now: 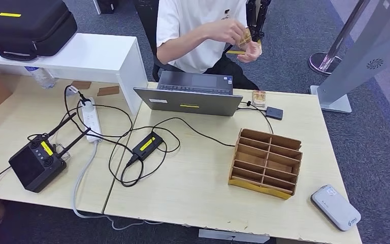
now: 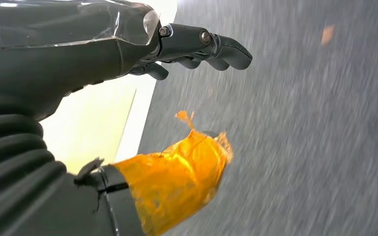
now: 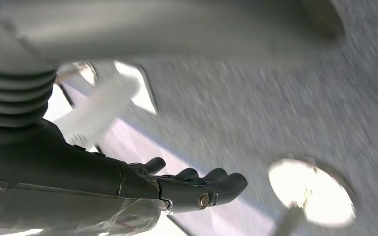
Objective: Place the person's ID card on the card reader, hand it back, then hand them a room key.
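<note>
A: Head view first: where is the ID card (image 1: 235, 52)?
B: Off the tabletop (image 1: 193, 193), at the far side. A person (image 1: 198, 30) in a white shirt sits behind the laptop (image 1: 190, 96) and holds a thin card between both hands, together with what looks like a small stack of cards; I cannot read any of them.

A: And the card reader (image 1: 335, 207)?
B: A flat grey device lies at the near right corner of the tabletop, just right of the wooden organizer (image 1: 266, 161). I take that for the reader. A small dark box (image 1: 274, 113) sits far right beside the laptop, on a cable, with a little wooden-looking piece (image 1: 258, 97) just beyond it.

A: Room keys?
B: The organizer's compartments look bare from this angle; I cannot tell whether a key lies in any of them.

A: The robot's hands?
B: Left wrist view shows the left hand (image 2: 128, 64) over grey carpet, beside a pale tabletop edge. Its fingers (image 2: 226, 51) are loosely curved with nothing between them, so released. The thumb is wrapped in orange tape (image 2: 177, 179).

A: Right side?
B: Right wrist view, blurred: the right hand (image 3: 142, 189) hangs over carpet, dark fingers (image 3: 221, 184) extended together and apart from the thumb side, grasping nothing. A shiny round stand base (image 3: 310, 191) lies on the floor nearby.

A: Anything else on the tabletop?
B: Left of the laptop: a power strip (image 1: 91, 119), a black adapter (image 1: 147, 145) with a yellow label, tangled cables, and a black controller (image 1: 35, 162) with antennas.
</note>
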